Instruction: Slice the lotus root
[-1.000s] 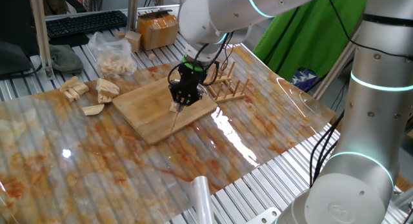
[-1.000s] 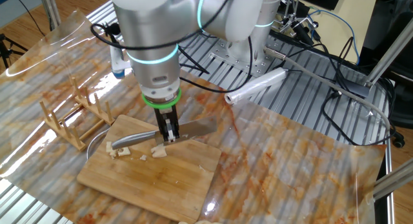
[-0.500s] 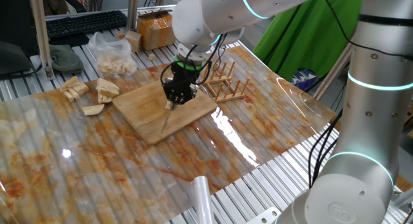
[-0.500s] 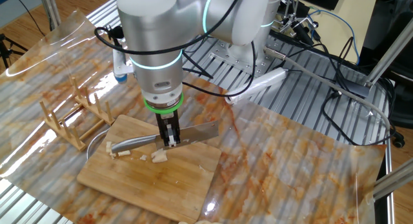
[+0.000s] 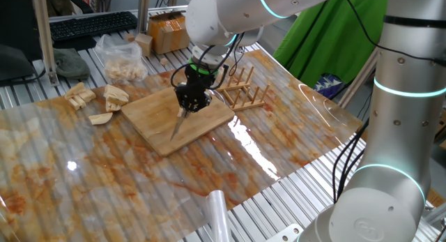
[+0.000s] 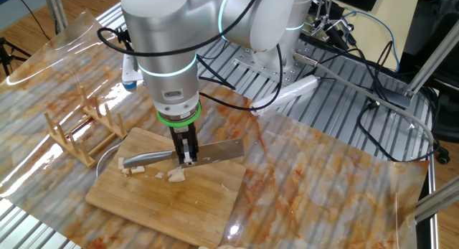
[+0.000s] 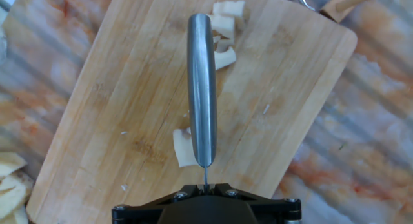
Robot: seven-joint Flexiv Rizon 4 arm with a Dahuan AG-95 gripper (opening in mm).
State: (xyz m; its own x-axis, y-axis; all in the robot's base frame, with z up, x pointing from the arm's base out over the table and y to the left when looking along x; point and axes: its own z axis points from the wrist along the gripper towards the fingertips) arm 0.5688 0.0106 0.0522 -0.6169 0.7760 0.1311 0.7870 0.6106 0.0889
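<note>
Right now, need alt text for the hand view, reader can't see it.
Looking straight down along the gripper, shut on a knife whose metal handle runs up the frame over a wooden cutting board. One pale lotus root piece lies left of the knife near the gripper; several cut pieces sit by the handle's far end.

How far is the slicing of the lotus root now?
Partly done: cut lotus root pieces lie on the cutting board. In hand: the tool is shut on the knife, over one small piece. Left: that piece looks uncut; whether more root waits is unclear.
</note>
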